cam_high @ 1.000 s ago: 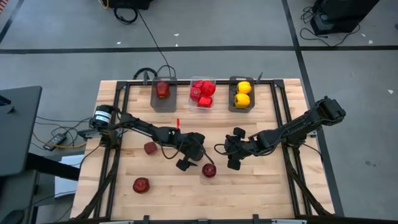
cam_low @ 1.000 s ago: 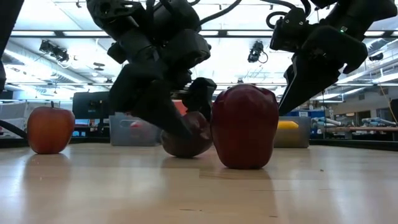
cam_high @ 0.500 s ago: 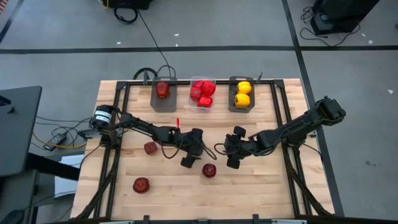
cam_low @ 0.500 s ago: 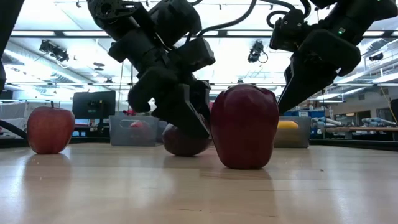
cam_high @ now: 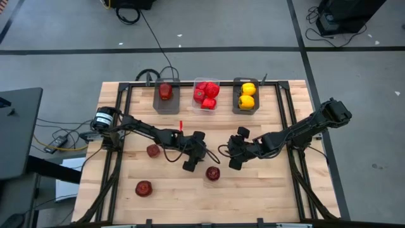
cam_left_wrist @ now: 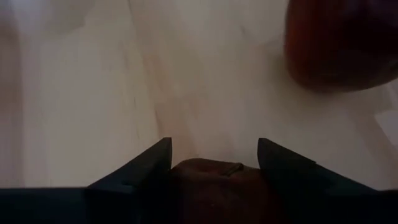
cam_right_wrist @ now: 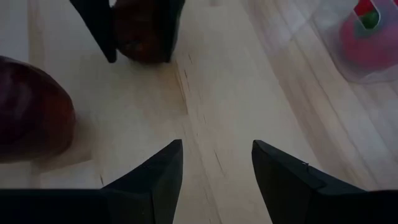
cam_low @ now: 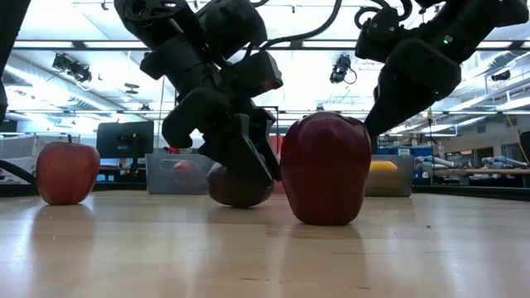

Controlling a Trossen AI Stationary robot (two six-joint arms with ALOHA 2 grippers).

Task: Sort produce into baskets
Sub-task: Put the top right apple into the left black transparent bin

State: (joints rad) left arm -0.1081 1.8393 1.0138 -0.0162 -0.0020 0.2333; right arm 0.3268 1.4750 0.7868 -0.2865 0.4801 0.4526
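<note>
My left gripper (cam_high: 193,152) is near the table's middle, closing on a dark maroon apple-like fruit (cam_left_wrist: 214,177). The gripper hides this fruit in the high view; it shows in the low view (cam_low: 236,186). Three more maroon fruits rest on their undersides on the wood: one beside the gripper (cam_high: 212,173), one to the left (cam_high: 152,151), one near the front (cam_high: 143,188). My right gripper (cam_high: 233,151) is open and empty above the table, right of the left gripper. Three baskets stand along the far edge. My left gripper has the maroon fruit between its two fingers, which lie on two opposite sides of it (cam_left_wrist: 177,171). The fingers slant down at it from above (cam_low: 248,157). In the low view the fruit's underside (cam_low: 238,203) looks level with the table; I cannot tell whether it has lifted off.
The left dark grey basket (cam_high: 166,104) holds one red-orange fruit, the clear basket (cam_high: 206,106) holds red peppers, and the right dark grey basket (cam_high: 245,109) holds yellow peppers. A small red strip (cam_high: 181,126) lies on the wood. A black frame (cam_high: 126,101) runs along the table's sides.
My left gripper has turned and partly closed around the maroon fruit, which has shifted slightly along the table. My right gripper has risen a little and stays open.
</note>
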